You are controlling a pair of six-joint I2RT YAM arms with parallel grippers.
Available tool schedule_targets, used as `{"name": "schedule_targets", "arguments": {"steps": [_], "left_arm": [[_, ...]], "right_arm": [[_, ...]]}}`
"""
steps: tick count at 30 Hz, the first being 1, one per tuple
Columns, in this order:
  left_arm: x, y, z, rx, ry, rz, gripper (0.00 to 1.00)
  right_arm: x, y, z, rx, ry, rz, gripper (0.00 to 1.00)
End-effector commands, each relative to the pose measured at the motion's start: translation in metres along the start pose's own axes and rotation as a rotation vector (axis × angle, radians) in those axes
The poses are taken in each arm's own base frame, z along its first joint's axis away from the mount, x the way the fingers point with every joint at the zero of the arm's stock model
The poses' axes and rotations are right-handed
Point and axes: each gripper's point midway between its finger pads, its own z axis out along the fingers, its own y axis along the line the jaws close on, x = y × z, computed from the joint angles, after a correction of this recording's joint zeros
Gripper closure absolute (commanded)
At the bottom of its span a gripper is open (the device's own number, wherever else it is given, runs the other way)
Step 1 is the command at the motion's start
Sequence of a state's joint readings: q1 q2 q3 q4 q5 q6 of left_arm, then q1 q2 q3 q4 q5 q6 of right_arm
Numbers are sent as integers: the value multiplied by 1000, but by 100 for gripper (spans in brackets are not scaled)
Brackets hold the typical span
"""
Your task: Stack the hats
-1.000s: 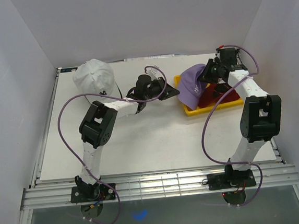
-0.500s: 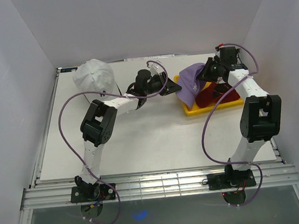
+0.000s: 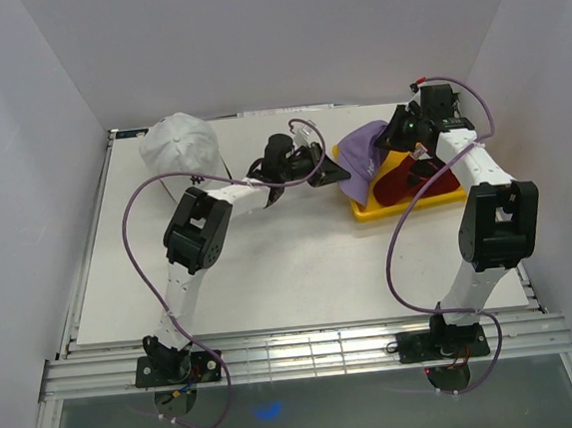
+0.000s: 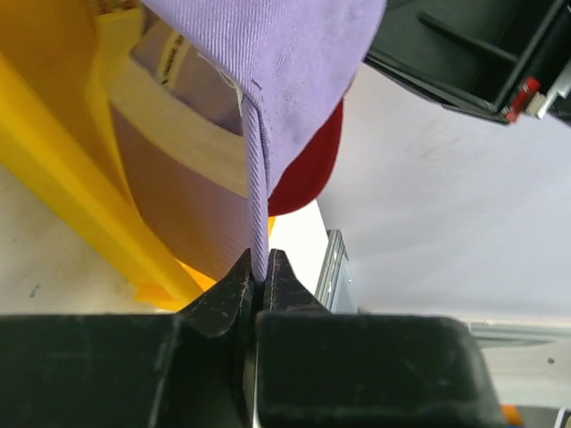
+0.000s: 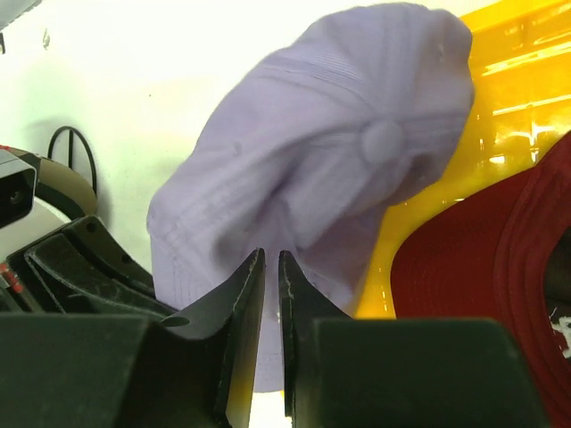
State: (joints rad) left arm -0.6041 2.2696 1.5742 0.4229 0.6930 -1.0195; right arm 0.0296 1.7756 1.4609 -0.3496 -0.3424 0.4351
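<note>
The purple cap [image 3: 364, 152] hangs over the left end of the yellow tray [image 3: 410, 204], held between both arms; in the top view it sits tilted, its crown toward the right gripper [image 3: 400, 130] and its lower edge toward the left gripper [image 3: 330, 168]. In the left wrist view the left gripper's fingers [image 4: 234, 287] are pressed together on a thin purple edge of that cap [image 4: 290, 71], which rises straight up from between the tips; the tray's yellow wall [image 4: 53, 169] lies behind to the left, and part of the red cap [image 4: 308, 174] shows beneath the purple cloth. In the right wrist view the right gripper's fingers [image 5: 246, 278] stand almost together, pinching the purple cap's fabric [image 5: 357, 143] at its crown; the button on its crown faces the camera. The red cap [image 5: 464, 259] rests inside the tray [image 5: 419, 201], just right of the purple one; the white cap [image 3: 180, 143] sits at the far left corner of the table [image 3: 271, 265], well apart from the tray.
</note>
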Motion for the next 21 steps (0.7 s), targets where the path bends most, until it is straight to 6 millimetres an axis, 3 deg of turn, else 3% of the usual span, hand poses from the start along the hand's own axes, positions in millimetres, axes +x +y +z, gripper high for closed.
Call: {"name": "schedule_targets", "arguments": {"steps": [1,3,8,12,16,17,21], "left_arm": [[-11,-36,-2,94,22,57,94],[-8,-39,-3,111,46,56,100],[-11,-43,-6,111,40,42,100],[-24,-59,-8,147,1,26,100],[-51,-89,-13,222,-74,8,100],[-62,-105,-14,261,-102,27,100],[-93,-134,-21,330,-178,8,100]], "right_arm": [[-24,19,-7,-36,-56,-60,83],[-27,21,-8,-37,-61,-63,83],[-30,25,-12,-44,-70,-62,83],[-48,39,-33,-40,-131,-80,78],[-72,56,-60,-31,-191,-96,71],[-77,60,-67,-33,-206,-98,69],[-98,73,-101,-45,-274,-90,52]]}}
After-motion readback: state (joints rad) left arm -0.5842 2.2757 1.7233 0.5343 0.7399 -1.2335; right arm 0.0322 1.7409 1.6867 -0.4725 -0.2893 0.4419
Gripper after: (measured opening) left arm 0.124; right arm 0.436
